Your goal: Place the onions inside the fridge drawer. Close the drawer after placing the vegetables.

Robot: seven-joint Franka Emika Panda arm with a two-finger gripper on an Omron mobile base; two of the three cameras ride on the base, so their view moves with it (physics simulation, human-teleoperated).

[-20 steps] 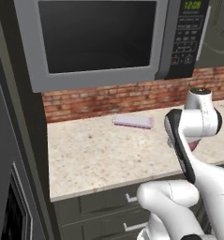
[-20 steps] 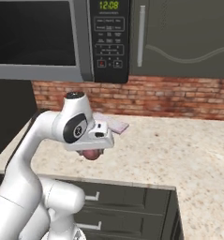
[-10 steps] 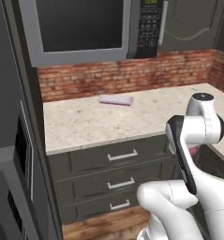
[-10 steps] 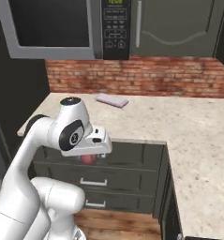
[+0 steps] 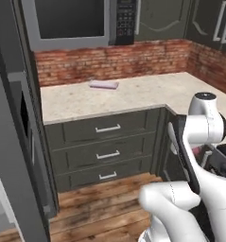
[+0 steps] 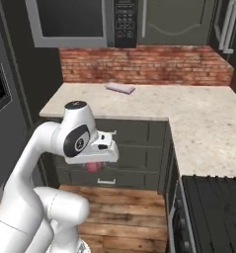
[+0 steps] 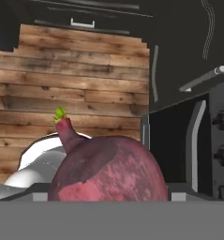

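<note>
The onion (image 7: 108,171) sat close under the hand camera, a dark reddish-purple bulb with paler blotches and a thin stem ending in a small green tip that pointed up and to the left in the hand view. From the right base view it (image 6: 93,167) showed as a small reddish ball just under the white hand. From the left base view only a pink sliver (image 5: 196,151) was visible beside the forearm. The gripper (image 6: 95,164) was carrying the onion, so it appeared closed on it; the fingertips themselves were hidden by the bulb, and how wide they stood could not be read.

The hand hung above the wooden floor (image 7: 62,75), in front of the dark cabinet drawers (image 5: 107,128) under the counter. In the hand view a stove front with knobs (image 7: 223,119) and a bar handle lay to the right of the bulb.

Further out, the speckled countertop (image 6: 154,104) ran along the brick backsplash (image 6: 149,64) and turned a corner toward the stove (image 6: 213,197). A small flat mauve item (image 5: 104,84) lay on the counter near the backsplash, well apart from the hand. A microwave (image 5: 76,21) was mounted above. A tall dark grey panel (image 5: 10,156) stood at the left edge of the left base view; whether it was the fridge could not be told.
</note>
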